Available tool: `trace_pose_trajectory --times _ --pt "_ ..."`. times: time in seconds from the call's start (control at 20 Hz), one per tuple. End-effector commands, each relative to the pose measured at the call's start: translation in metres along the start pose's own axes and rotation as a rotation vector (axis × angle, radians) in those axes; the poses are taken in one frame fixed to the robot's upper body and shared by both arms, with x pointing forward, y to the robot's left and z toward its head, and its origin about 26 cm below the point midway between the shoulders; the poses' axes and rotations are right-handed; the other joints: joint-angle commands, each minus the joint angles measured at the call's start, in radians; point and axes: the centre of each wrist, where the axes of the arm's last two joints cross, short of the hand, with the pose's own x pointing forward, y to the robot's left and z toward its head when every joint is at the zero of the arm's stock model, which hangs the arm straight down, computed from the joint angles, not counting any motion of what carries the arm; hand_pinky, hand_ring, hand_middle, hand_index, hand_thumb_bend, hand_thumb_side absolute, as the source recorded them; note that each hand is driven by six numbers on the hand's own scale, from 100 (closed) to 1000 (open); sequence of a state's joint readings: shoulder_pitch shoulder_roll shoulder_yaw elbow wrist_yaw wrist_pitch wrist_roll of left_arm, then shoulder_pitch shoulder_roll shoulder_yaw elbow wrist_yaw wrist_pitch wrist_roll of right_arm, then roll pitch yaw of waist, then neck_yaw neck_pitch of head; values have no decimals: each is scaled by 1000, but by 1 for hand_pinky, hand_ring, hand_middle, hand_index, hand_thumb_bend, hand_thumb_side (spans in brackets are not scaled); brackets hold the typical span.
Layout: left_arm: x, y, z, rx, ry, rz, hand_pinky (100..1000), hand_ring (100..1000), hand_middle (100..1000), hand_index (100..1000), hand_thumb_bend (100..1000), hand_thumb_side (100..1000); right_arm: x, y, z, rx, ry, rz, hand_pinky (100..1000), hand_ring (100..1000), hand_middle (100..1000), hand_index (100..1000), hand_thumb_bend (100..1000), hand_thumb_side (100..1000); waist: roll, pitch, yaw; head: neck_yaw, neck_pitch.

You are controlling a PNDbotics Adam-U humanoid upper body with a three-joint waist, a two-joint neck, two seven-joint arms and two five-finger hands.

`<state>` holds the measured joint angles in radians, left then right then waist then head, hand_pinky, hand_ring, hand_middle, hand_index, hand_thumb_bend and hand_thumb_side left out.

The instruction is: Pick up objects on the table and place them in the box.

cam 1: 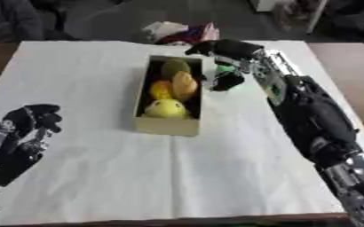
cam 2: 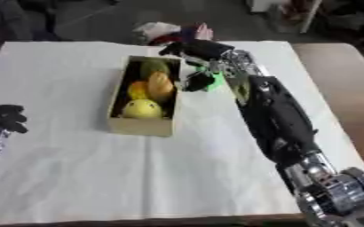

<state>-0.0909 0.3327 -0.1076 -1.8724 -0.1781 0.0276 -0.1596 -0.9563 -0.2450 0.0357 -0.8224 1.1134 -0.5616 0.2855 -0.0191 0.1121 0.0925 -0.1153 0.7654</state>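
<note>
A white cloth (cam 1: pixel 216 168) covers the surface, and on it, a little left of the middle and toward the far side, stands a narrow cardboard box (cam 1: pixel 168 125) with its long axis running near to far. Inside it lie several rounded things packed close together: a yellow one (cam 1: pixel 167 108) at the near end, an orange one (cam 1: pixel 184 85) leaning over a smaller yellow-orange one (cam 1: pixel 160 90) in the middle, and a dull green one (cam 1: pixel 175 68) at the far end. The right arm reaches in from the near right corner across the cloth, and the right hand (cam 1: pixel 225 55) hangs just beside the box's far right corner, its fingers spread open in front of a small bright green thing (cam 2: pixel 214 80) (only a patch of colour shows between the dark fingers, so its shape cannot be told). That green thing sits just to the right of the box wall, outside it; whether it touches the cloth cannot be told. The left hand (cam 1: pixel 31 120) is held above the near left edge of the surface, well apart from the box, fingers up and curled, holding nothing. Beyond the far edge of the surface lies a heap of pale and pink cloth (cam 1: pixel 179 32).
</note>
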Motion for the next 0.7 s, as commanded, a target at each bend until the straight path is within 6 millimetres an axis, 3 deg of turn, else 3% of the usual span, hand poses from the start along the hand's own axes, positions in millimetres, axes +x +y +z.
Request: trace_pose_trajectory --times 0.05,0.2,0.35,0.7 --pt "3 2 -2 -1 -16 -6 770 592 600 771 100 647 -30 -15 19 -57 137 -23 885 910 932 994 100 524 6 -8 5 -4 5" --pt "5 0 -4 -9 -25 0 772 592 600 771 100 650 -47 -3 30 -93 253 -103 918 954 953 1000 100 597 7 -4 24 -22 5" --pt "6 -1 -5 -11 -32 3 773 593 600 771 100 651 -56 10 37 -105 342 -144 960 1000 971 1000 101 616 8 2 46 -43 5" --pt "7 -1 -6 -11 -36 4 775 593 601 771 100 653 -57 32 39 -122 478 -147 982 1000 972 1000 119 635 10 10 68 -58 3"
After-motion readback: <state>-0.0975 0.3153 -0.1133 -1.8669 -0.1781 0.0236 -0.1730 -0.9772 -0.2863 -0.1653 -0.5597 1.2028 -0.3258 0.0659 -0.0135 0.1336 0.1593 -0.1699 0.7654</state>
